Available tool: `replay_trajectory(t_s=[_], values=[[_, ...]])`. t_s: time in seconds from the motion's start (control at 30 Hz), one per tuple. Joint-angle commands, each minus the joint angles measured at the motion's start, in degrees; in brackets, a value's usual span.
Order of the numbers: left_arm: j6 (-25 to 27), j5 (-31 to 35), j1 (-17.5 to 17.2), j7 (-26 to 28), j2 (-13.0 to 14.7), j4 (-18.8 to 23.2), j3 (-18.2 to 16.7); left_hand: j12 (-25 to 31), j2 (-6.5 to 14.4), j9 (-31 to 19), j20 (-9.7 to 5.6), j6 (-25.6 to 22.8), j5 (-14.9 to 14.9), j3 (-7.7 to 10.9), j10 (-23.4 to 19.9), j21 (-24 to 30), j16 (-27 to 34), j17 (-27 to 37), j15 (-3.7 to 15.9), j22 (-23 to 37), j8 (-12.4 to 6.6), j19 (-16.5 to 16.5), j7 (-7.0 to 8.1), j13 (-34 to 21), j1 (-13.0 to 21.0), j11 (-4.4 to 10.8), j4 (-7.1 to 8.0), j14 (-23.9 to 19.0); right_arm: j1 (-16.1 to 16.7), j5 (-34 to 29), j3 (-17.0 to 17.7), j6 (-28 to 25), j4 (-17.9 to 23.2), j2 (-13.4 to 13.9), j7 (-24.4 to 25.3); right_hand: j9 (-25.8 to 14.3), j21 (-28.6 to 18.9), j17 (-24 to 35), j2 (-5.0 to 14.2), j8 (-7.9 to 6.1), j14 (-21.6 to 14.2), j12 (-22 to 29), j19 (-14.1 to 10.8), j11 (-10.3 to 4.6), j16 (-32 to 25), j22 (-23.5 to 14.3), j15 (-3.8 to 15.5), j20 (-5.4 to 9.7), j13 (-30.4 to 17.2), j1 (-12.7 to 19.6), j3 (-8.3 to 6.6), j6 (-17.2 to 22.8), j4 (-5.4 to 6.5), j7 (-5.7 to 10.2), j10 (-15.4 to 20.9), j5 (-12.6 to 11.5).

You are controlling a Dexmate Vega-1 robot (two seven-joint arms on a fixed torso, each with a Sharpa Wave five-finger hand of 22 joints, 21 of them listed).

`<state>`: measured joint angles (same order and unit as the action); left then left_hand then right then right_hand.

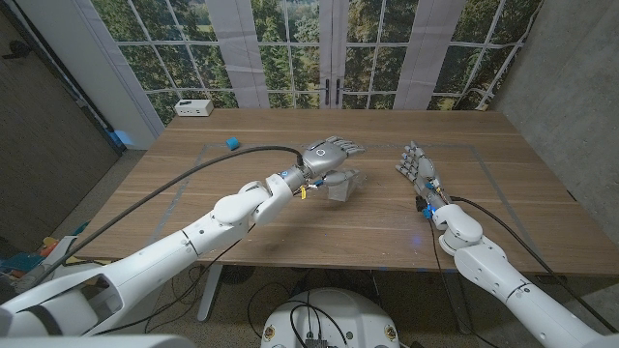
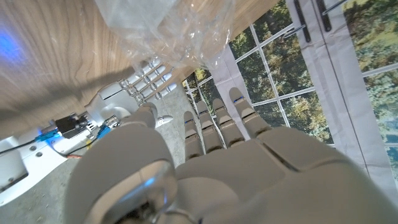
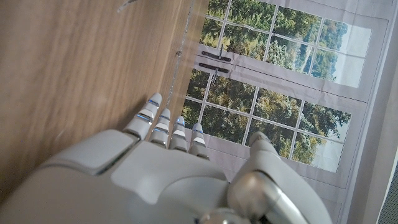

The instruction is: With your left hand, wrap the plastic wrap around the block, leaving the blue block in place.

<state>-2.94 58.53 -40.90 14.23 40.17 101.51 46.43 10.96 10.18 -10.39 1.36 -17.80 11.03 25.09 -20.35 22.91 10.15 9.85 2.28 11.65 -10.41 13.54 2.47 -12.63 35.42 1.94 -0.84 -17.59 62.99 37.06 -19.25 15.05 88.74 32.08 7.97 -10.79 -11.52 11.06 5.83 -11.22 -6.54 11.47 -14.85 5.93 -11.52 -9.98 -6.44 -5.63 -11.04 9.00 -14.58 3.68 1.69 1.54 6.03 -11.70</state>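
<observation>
Head view: you look down from above over the table toward the windows. Each wrist view sits close to its hand's palm, looking along the fingers to the same windows; plastic wrap lies just beyond the left fingertips. All views share tabletop.

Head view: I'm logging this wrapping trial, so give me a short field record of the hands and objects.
left hand: over the table's middle, directly above the plastic wrap
hold: not gripping the wrap
right hand: apart from the wrap, fingers extended, holding nothing
blue block: far left part of the table, away from both hands
white box: far left corner
</observation>
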Motion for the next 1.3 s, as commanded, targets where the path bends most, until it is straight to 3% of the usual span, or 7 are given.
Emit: replay_trajectory(t_s=[0.03, 0.23, 0.4, 0.73, 0.87, 1.17, 1.3], values=[[-24.3, -14.7, 7.5, -5.9, 2.4, -8.2, 1.1, -0.3, 1.5, -0.1, -1.48, -0.2, 0.0, 2.43, 2.6, 0.0, -0.4, 0.2, 0.71, -0.5, -0.27, 0.4, -1.59, 0.5, -0.4, 0.07, 0.91, 2.8, 0.1, -0.1, -0.2, 0.3, 0.0, -0.1, -0.1, -0.1, -0.1, 0.2, 0.0, 0.09, -0.4, -0.1, -0.1, 0.04, 0.1, -0.3, 0.05, 0.26, -0.3, -0.1, -0.19, -0.1, 0.39, 0.21, 0.0, -0.2], [-27.3, -17.9, 11.6, -20.1, 1.4, -10.5, 2.9, -0.8, 0.4, 0.0, -2.9, 5.6, -0.7, 3.18, 9.7, -2.8, -0.4, 0.3, 0.07, -1.2, 0.69, -3.9, -1.95, 1.6, -7.5, -1.24, 7.8, 9.3, 0.5, -0.1, -0.2, 0.4, 0.4, -0.1, 0.0, -0.1, -0.1, 0.2, -0.02, 0.06, -0.5, 0.0, -0.2, -0.01, 0.0, -0.3, 0.02, 0.23, -0.3, -0.2, -0.17, 0.0, 0.43, 0.17, 0.2, -0.2], [-23.9, -8.2, 10.3, -19.3, 2.5, -6.3, 2.7, -0.7, 0.2, 0.1, -2.18, 9.7, -0.1, 2.01, 14.2, -5.6, -0.4, 0.3, -0.64, -1.3, 0.62, -8.5, -1.91, 1.9, -13.6, -1.12, 11.07, 14.0, 1.1, -0.4, 0.0, 0.5, 0.9, -0.1, 0.9, -0.1, -0.1, 0.2, -0.04, 0.04, -0.6, 0.0, -0.1, 0.0, 0.0, -0.3, 0.0, 0.21, -0.3, -0.2, -0.16, 0.1, 0.45, 0.15, 0.3, -0.2], [-24.1, -11.8, 11.3, -27.9, 1.6, -8.6, 3.0, -0.9, 0.0, 0.1, -2.13, 15.8, 0.6, 0.34, 20.2, -7.7, -0.4, 0.4, -0.64, -1.1, 0.91, -11.5, -1.3, 2.0, -20.4, -0.12, 11.73, 19.4, 0.9, -0.4, -0.1, 0.2, 1.0, 0.0, 0.8, -0.1, -0.1, 0.1, -0.07, 0.01, -0.6, 0.1, -0.2, 0.17, 0.0, -0.3, -0.04, 0.09, -0.3, -0.2, -0.16, 0.1, 0.46, 0.13, 0.5, -0.2], [-24.5, -12.8, 11.1, -27.4, 1.4, -10.5, 2.8, -0.9, -0.2, 0.2, -2.21, 20.5, 1.0, -0.49, 23.5, -8.4, -0.3, 0.4, -0.27, -1.1, 1.07, -12.0, 0.18, 2.1, -23.8, 0.44, 11.65, 21.8, 0.5, -0.3, -0.3, -0.1, 0.8, 0.1, 0.2, -0.1, -0.1, 0.1, -0.08, 0.02, -0.5, 0.1, -0.2, 0.3, 0.0, -0.3, -0.08, 0.09, -0.3, -0.2, -0.17, 0.1, 0.46, 0.12, 0.6, -0.2], [-31.9, -21.4, 10.5, -19.1, -1.2, -21.6, 1.5, -1.0, 0.1, 0.2, -1.69, 28.8, 1.9, -0.77, 30.0, -10.2, -0.4, 0.3, -0.27, -1.0, 1.13, -15.3, 1.8, 2.1, -28.5, 1.44, 11.54, 27.0, -0.1, -0.3, -0.3, -1.2, 1.0, 0.7, 0.1, -0.1, -0.1, 0.1, -0.12, 0.02, -0.6, 0.1, -0.2, 0.48, 0.0, -0.3, -0.1, 0.04, -0.3, -0.1, -0.18, 0.1, 0.44, 0.11, 0.6, -0.3], [-33.8, -28.2, 11.4, -22.3, -3.2, -26.8, 1.9, -1.0, 0.1, 0.2, -1.71, 31.3, 2.1, -0.65, 31.8, -10.4, -0.4, 0.3, -0.2, -1.0, 1.12, -15.4, 2.21, 2.1, -29.5, 2.04, 11.44, 28.0, -0.3, -0.3, -0.3, -1.4, 1.1, 0.9, -0.1, -0.1, -0.1, 0.1, -0.15, 0.01, -0.5, 0.0, -0.1, 0.45, 0.1, -0.3, -0.09, 0.02, -0.3, -0.1, -0.17, 0.1, 0.44, 0.1, 0.6, -0.3]])
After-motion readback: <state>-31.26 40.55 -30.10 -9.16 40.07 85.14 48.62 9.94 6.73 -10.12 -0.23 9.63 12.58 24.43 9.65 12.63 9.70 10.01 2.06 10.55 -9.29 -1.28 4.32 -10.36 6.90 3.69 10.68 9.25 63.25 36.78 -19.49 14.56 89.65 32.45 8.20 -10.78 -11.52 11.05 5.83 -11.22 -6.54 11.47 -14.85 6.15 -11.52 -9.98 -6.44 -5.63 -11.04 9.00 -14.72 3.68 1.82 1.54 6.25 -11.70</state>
